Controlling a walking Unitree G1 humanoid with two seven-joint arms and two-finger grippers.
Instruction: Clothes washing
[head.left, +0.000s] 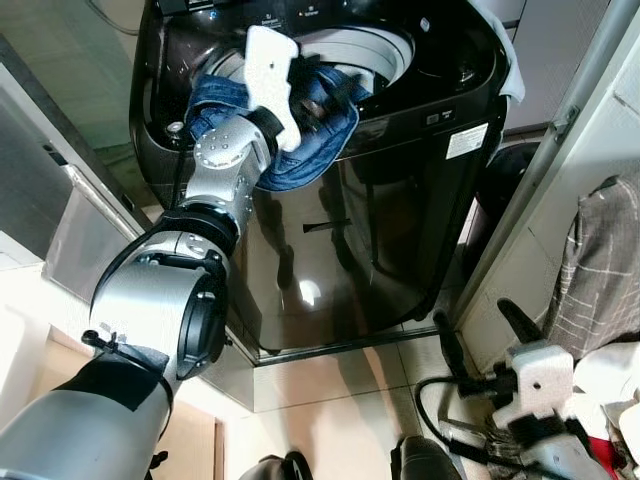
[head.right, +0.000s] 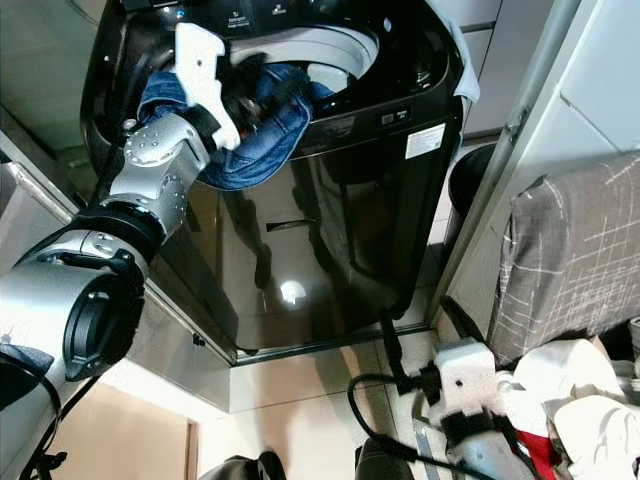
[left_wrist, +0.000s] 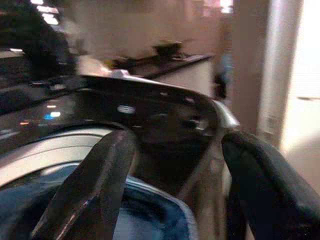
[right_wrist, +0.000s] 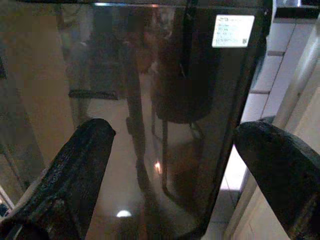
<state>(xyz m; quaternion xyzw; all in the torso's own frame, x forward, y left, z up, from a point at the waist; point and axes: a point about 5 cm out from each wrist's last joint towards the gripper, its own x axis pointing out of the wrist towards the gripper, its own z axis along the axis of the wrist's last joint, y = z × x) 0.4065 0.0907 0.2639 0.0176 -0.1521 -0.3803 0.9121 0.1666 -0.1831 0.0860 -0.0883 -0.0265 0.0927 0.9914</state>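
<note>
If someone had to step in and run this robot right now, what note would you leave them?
Left claw: raised at the washing machine mouth, fingers apart over the blue jeans.
Right claw: low by the machine's front, open, holding nothing.
Done: the jeans are partly in the drum.
Left: one part is draped over the front rim, so push it in. More clothes lie at the robot's right.

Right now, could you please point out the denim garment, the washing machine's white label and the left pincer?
denim garment (head.left: 300, 165), left eye view, hanging fold over the rim.
white label (head.left: 466, 141), left eye view, its centre.
left pincer (left_wrist: 175, 190), left wrist view, between its fingertips.
</note>
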